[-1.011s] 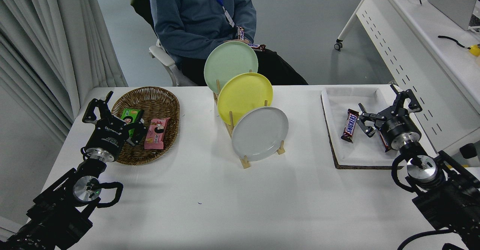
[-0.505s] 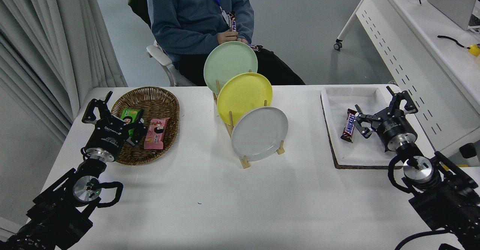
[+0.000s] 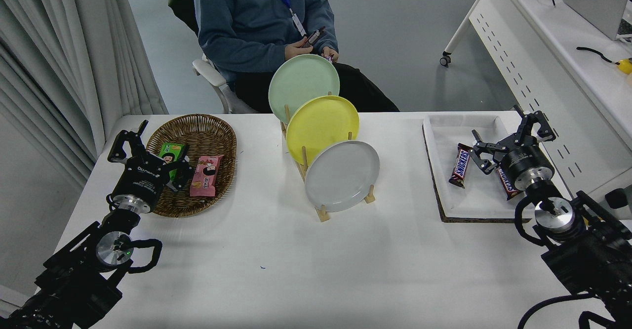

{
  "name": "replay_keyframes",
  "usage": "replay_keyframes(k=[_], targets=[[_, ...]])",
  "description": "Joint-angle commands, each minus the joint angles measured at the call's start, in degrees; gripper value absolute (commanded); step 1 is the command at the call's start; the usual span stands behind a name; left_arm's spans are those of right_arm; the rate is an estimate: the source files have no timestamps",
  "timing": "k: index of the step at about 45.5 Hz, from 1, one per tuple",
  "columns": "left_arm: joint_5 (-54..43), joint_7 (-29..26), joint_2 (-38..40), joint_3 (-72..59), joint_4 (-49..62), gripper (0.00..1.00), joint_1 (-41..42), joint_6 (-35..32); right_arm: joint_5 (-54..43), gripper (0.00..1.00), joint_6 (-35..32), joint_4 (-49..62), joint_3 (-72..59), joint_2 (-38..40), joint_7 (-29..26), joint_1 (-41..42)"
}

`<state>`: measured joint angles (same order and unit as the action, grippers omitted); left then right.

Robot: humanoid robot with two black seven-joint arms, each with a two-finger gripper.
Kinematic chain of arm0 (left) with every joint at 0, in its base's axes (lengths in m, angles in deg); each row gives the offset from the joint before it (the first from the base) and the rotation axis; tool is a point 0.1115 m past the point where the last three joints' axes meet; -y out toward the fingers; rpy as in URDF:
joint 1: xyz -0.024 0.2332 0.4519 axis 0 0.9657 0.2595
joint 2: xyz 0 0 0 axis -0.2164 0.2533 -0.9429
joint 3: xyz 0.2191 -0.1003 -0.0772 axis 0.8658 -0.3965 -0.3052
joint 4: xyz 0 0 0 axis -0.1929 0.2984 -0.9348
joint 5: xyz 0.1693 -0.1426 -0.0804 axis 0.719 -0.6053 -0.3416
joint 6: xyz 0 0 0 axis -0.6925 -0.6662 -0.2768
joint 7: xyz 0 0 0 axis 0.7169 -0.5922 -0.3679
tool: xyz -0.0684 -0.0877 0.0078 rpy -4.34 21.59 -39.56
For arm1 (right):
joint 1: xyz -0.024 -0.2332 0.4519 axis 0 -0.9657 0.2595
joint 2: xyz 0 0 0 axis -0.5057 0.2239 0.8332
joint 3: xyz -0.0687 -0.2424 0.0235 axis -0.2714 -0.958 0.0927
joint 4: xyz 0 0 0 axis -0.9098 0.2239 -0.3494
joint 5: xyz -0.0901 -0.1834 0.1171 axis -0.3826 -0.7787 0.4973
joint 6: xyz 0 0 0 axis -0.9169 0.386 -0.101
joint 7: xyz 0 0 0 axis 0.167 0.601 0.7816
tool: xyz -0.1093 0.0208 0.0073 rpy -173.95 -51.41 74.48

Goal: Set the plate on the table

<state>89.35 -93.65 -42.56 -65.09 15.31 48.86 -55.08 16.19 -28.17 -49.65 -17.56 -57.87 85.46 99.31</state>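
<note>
Right gripper [image 3: 508, 134] shifted slightly up and toward the far side since a second ago, hovering over white tray [image 3: 474, 205] beside two candy bars [image 3: 460, 165]. Fingers spread, holding nothing. Left gripper [image 3: 148, 146] parked at lower left by wicker basket [image 3: 207, 124], fingers spread too.

Grey plate [image 3: 341, 176] not yet touched: standing on edge in nearest slot of wooden rack [image 3: 321, 213], face tilted toward camera, yellow plate [image 3: 322, 129] and pale green plate [image 3: 303, 87] behind it. Desk [image 3: 316, 269] bare in front of rack.

Key relation: plate sits well to the left of right fingers and somewhat nearer the camera; roughly between the two arms, right one looks a bit closer. Likely needs a sweep left, then a pinch on upper right rim. Risk: nudging yellow plate or tipping rack.

Person seated at far side, hands busy with a small item.
</note>
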Motion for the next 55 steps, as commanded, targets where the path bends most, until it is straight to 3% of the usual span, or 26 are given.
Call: replay_keyframes(k=[1, 11, 25, 33, 46, 55], targets=[[0.0, 0.0, 0.0, 0.0, -0.1, 1.00, 0.0, 0.0, 0.3, 1.00, 0.3, 0.9, -3.1, 0.7, -0.4, 0.7], [0.0, 0.0, 0.0, 0.0, -0.1, 1.00, 0.0, 0.0, 0.3, 1.00, 0.1, 0.2, -9.9, 4.1, -0.5, 3.5], [0.0, 0.0, 0.0, 0.0, -0.1, 1.00, 0.0, 0.0, 0.3, 1.00, -0.2, -0.4, -30.4, 6.9, -0.5, 10.9], [0.0, 0.0, 0.0, 0.0, 0.0, 1.00, 0.0, 0.0, 0.7, 1.00, -1.9, -11.2, -51.9, 15.6, -0.5, 16.9], [0.0, 0.0, 0.0, 0.0, -0.1, 1.00, 0.0, 0.0, 9.7, 1.00, -5.3, -24.9, -61.5, 25.2, -0.5, 25.5], [0.0, 0.0, 0.0, 0.0, -0.1, 1.00, 0.0, 0.0, 19.4, 1.00, -4.6, -30.9, -73.0, 25.7, -0.5, 31.1]])
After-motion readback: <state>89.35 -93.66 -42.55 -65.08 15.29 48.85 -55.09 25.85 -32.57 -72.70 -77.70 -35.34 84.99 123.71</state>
